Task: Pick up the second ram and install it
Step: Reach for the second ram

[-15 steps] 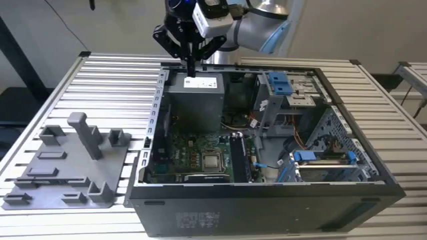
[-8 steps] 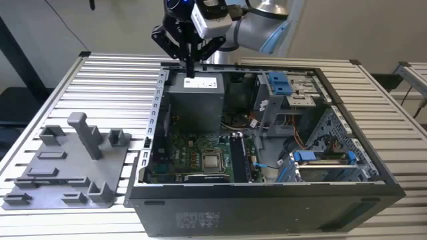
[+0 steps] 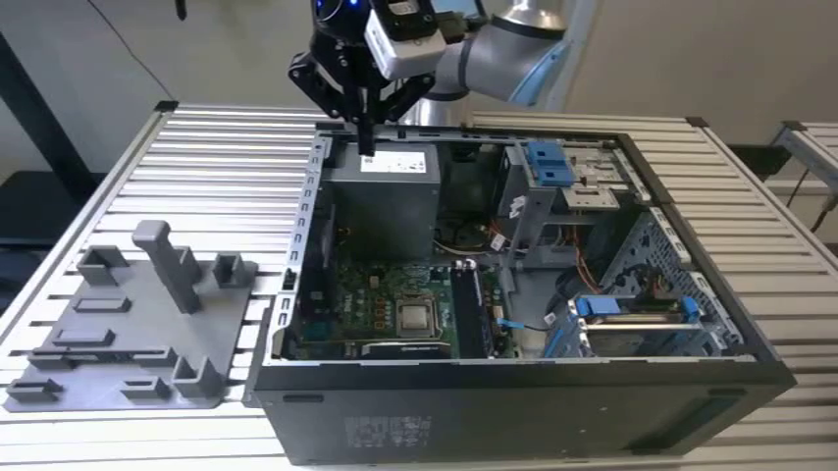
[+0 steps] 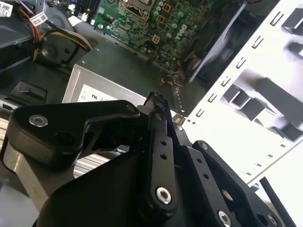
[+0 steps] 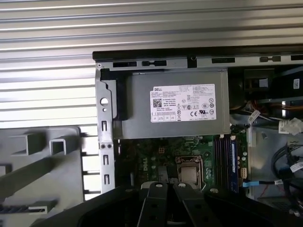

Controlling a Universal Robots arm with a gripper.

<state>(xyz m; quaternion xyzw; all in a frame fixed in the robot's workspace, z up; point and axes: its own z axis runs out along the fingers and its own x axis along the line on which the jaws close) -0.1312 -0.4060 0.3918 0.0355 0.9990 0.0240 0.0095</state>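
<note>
My gripper (image 3: pixel 368 147) hangs over the back edge of the open computer case (image 3: pixel 524 397), just above the grey power-supply box (image 3: pixel 392 191). Its black fingers (image 4: pixel 157 101) are pressed together with nothing between them, and their tips (image 5: pixel 165 188) also show in the first wrist view. On the green motherboard (image 5: pixel 161 153), a long dark blue-black ram stick (image 5: pixel 232 163) stands upright in the memory slots beside the processor (image 5: pixel 188 172). In the exterior view those slots (image 3: pixel 469 309) appear as a dark upright strip. Whether this stick is the second ram I cannot tell.
A grey holder fixture (image 3: pixel 131 334) with posts and slots lies on the slatted table (image 3: pixel 223 157) at the exterior view's left of the case. Blue-tabbed drive bays (image 3: pixel 550 162), a metal cage (image 3: pixel 654 255) and loose cables (image 3: pixel 504 240) crowd the case's other half.
</note>
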